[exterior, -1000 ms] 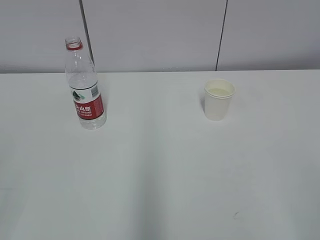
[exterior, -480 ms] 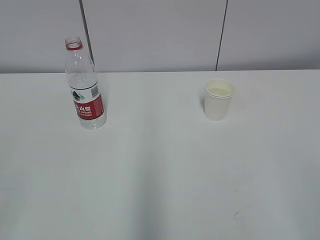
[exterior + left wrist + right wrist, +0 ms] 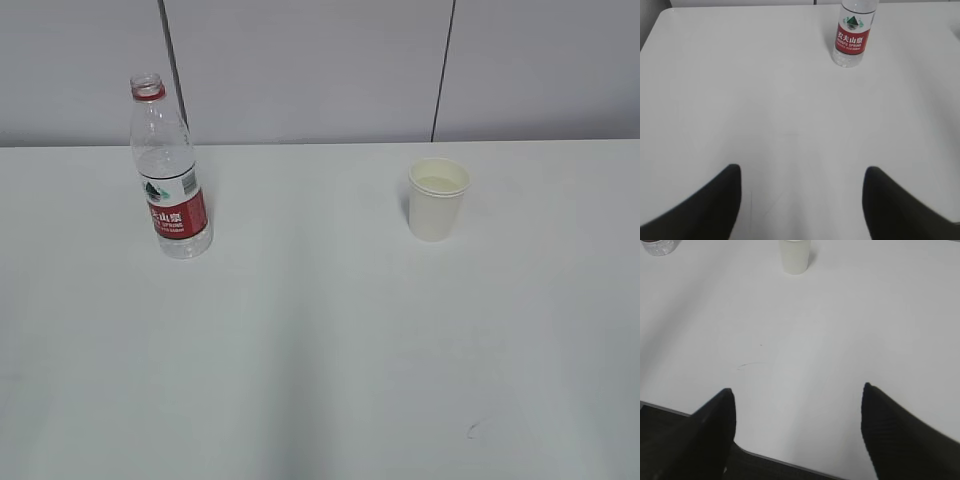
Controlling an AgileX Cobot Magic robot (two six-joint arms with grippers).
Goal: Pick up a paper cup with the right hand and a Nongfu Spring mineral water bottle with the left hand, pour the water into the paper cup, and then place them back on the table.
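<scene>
Exterior view shows us at the reach step: the Nongfu Spring mineral water bottle (image 3: 168,170) stands well left of the paper cup (image 3: 438,199), and our left hand (image 3: 800,200) and right hand (image 3: 797,425), fingers apart, must each close in.

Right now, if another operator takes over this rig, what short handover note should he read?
Left gripper: open, empty, well short of the Nongfu Spring bottle.
Right gripper: open, empty, well short of the paper cup.
Bottle: upright, cap off, on the left of the table. Cup: upright on the right; whether it already holds water cannot be told.
Done: nothing is grasped.
Left: right takes the cup, left takes the bottle, pour, put both back.
</scene>
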